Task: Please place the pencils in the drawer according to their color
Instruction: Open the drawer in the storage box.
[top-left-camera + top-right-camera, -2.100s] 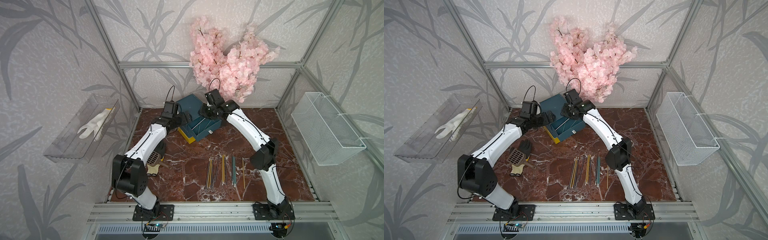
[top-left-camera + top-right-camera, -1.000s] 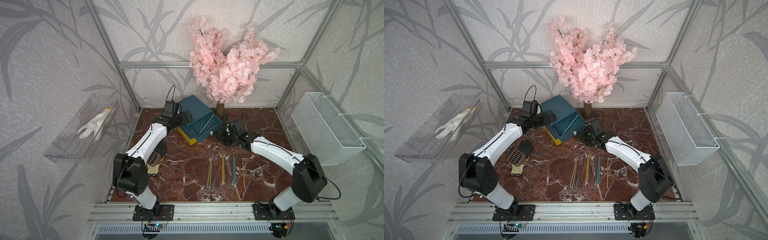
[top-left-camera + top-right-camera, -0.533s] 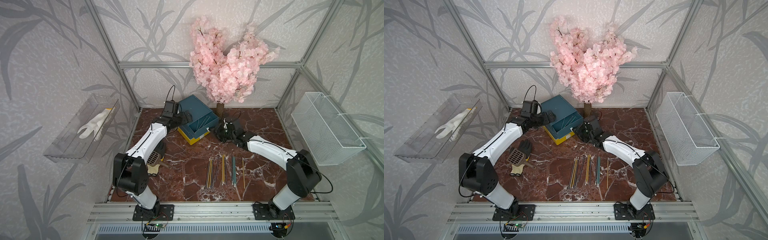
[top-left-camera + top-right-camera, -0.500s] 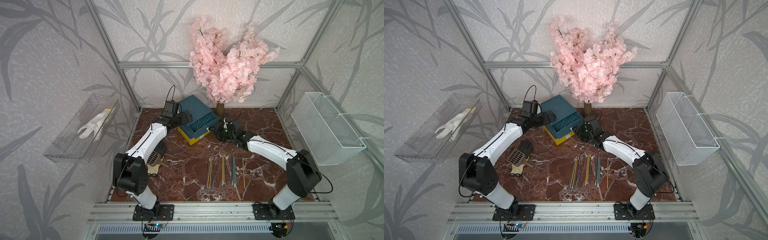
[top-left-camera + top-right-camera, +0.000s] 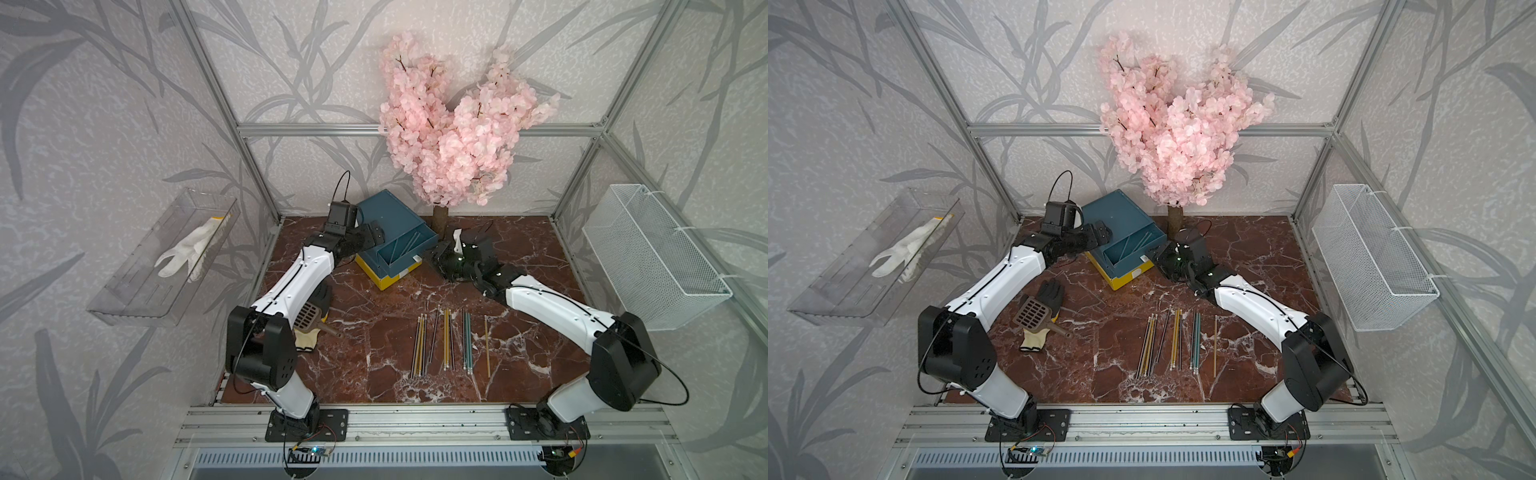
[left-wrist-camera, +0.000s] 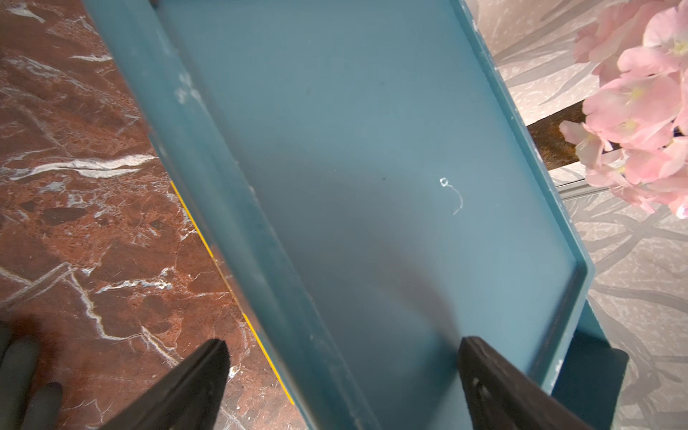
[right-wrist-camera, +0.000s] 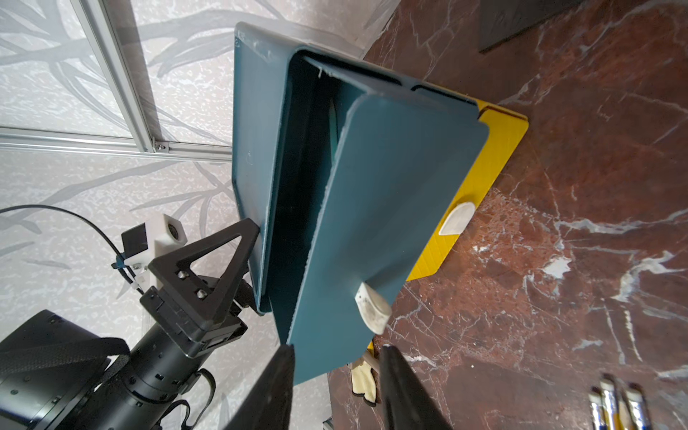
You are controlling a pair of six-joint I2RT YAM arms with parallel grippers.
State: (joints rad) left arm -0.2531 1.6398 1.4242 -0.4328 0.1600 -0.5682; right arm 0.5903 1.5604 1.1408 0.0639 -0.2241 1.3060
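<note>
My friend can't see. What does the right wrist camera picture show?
A teal drawer is pulled out of its chest, above a shut yellow drawer. The right gripper has its two black fingers apart at the drawer's corner, over a red marble table; pencil tips peek in.

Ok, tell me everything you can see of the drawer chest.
Small teal plastic-looking chest, angled, at the table's back by the tree trunk. Top drawer pulled out, teal pencils inside; bottom drawer yellow; both with white tabs. Left fingers straddle its top edge; right fingers sit at the open drawer's front.
</note>
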